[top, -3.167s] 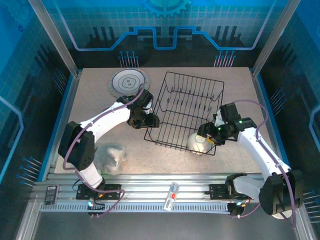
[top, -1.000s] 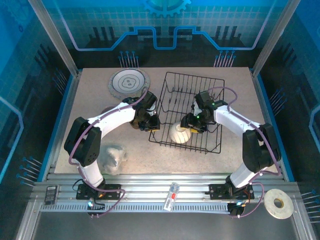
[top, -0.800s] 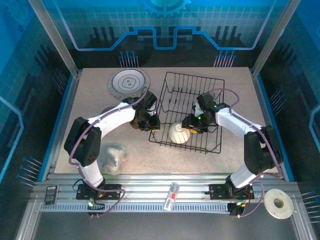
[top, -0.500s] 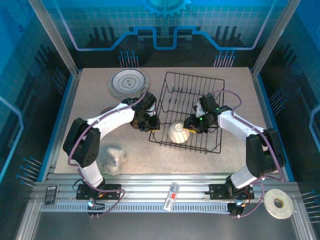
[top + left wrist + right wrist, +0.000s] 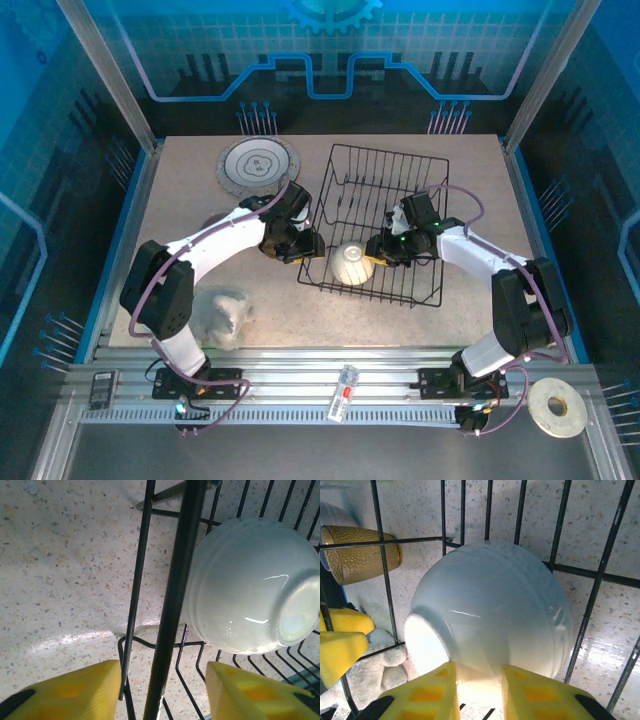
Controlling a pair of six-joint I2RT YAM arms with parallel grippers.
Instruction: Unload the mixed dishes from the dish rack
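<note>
The black wire dish rack (image 5: 385, 215) stands mid-table. Inside it, near its front left, a small white bowl (image 5: 350, 263) lies tipped on its side. My right gripper (image 5: 378, 250) is partly open and closing on the bowl's near side (image 5: 490, 625), both yellow pads on the outside of the wall. My left gripper (image 5: 306, 248) is open at the rack's left side, its fingers (image 5: 75, 692) astride the rack's rim wire (image 5: 172, 610) without touching it; the bowl (image 5: 245, 585) lies just beyond. A patterned plate (image 5: 259, 165) lies flat at the back left. A brown cup (image 5: 362, 552) lies outside the rack.
A whitish plastic lump (image 5: 222, 312) sits at the front left near the left arm's base. A white tape ring (image 5: 557, 405) lies off the table at the bottom right. The rack's upright prongs and raised sides surround the bowl.
My right gripper is closing on the bowl and has drawn it slightly left in the rack. My left gripper has opened off the rack's rim wire.
</note>
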